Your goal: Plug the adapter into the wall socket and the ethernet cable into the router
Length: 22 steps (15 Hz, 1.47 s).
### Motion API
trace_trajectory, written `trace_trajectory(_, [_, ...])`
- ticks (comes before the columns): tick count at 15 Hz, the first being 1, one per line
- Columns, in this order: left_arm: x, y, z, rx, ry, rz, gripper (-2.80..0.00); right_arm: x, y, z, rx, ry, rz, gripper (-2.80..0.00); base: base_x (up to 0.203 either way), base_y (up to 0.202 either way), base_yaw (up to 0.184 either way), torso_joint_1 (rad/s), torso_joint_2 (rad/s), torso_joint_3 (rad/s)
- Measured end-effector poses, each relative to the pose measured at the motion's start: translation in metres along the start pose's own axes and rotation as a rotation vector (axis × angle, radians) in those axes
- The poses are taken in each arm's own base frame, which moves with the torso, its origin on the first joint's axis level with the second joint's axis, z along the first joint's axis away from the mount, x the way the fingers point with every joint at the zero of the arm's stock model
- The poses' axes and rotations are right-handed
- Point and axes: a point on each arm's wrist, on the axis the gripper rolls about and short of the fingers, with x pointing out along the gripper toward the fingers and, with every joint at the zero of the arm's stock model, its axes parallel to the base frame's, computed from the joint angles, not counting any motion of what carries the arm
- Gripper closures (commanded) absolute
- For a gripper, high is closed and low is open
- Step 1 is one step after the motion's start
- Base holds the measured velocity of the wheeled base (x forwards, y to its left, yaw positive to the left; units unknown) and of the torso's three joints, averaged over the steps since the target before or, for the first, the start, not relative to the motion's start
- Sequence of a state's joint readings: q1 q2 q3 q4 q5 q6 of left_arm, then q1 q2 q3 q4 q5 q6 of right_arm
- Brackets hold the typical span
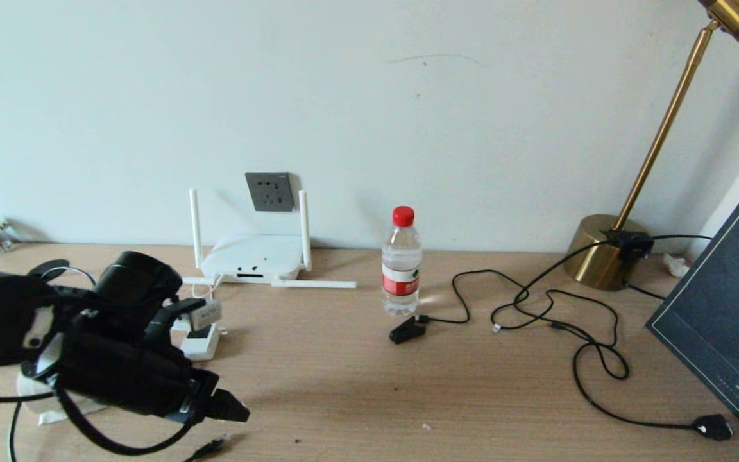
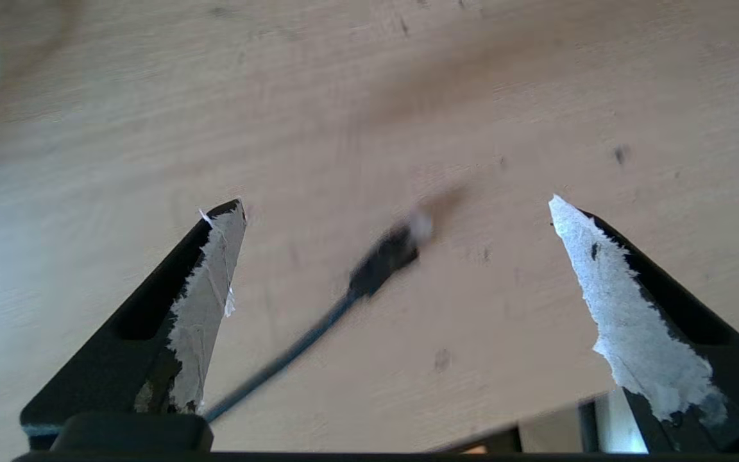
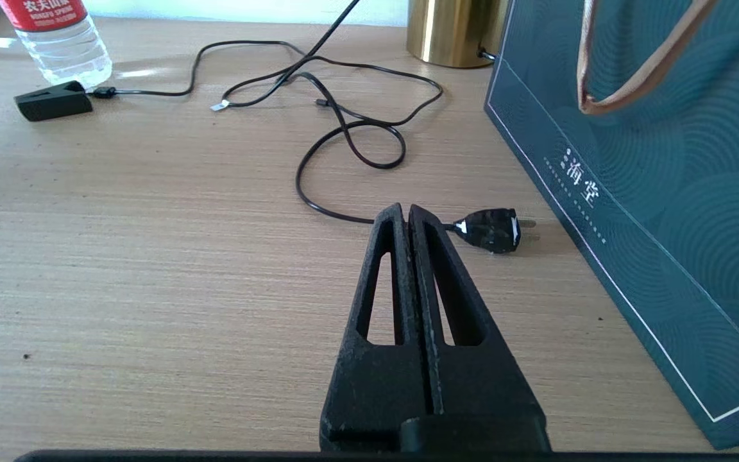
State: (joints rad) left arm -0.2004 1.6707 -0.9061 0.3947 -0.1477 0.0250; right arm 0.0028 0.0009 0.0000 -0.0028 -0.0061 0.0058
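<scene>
The left pincer (image 2: 395, 256) is spread above the table (image 2: 536, 96), the ethernet cable (image 2: 382, 260) plug lying between its fingers. The adapter (image 1: 201, 343) lies before the router (image 1: 253, 258), under the socket (image 1: 269, 191). The right pincer (image 3: 408, 215) is pressed together.

The left arm (image 1: 106, 346) hides most of the paper roll (image 1: 201, 343) on the near left. The ethernet cable (image 2: 369, 273) shows blurred in the left wrist view. The lamp (image 1: 658, 141) is cut off far right.
</scene>
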Motion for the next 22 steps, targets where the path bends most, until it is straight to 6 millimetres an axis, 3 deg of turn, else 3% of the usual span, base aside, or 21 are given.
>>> trace_trajectory(3, [0.024,0.006,0.011,-0.013,0.006,0.013,-2.8,0.0,0.0,0.0,0.0,0.0,0.0,0.0,0.0,0.0,0.0,0.0,0.0,0.0])
trace_trajectory(6, [0.036,0.026,0.015,-0.059,0.002,0.06,-2.8,0.0,0.0,0.0,0.0,0.0,0.0,0.0,0.0,0.0,0.0,0.0,0.0,0.0])
trace_trajectory(11, [0.032,0.078,0.018,-0.119,-0.016,0.139,-2.8,0.0,0.0,0.0,0.0,0.0,-0.001,0.0,0.0,0.0,0.0,0.0,0.0,0.0])
trace_trajectory(14, [0.034,0.104,0.036,-0.159,-0.052,0.171,-2.8,0.0,0.0,0.0,0.0,0.0,0.0,0.0,0.0,0.0,0.0,0.0,0.0,0.0])
trace_trajectory(18, [0.035,0.122,0.068,-0.2,-0.12,0.192,-2.8,0.0,0.0,0.0,0.0,0.0,0.0,0.0,0.0,0.0,0.0,0.0,0.0,0.0])
trace_trajectory(22, [0.014,0.121,0.09,-0.3,-0.088,0.167,-2.8,0.0,0.0,0.0,0.0,0.0,0.0,0.0,0.0,0.0,0.0,0.0,0.0,0.0])
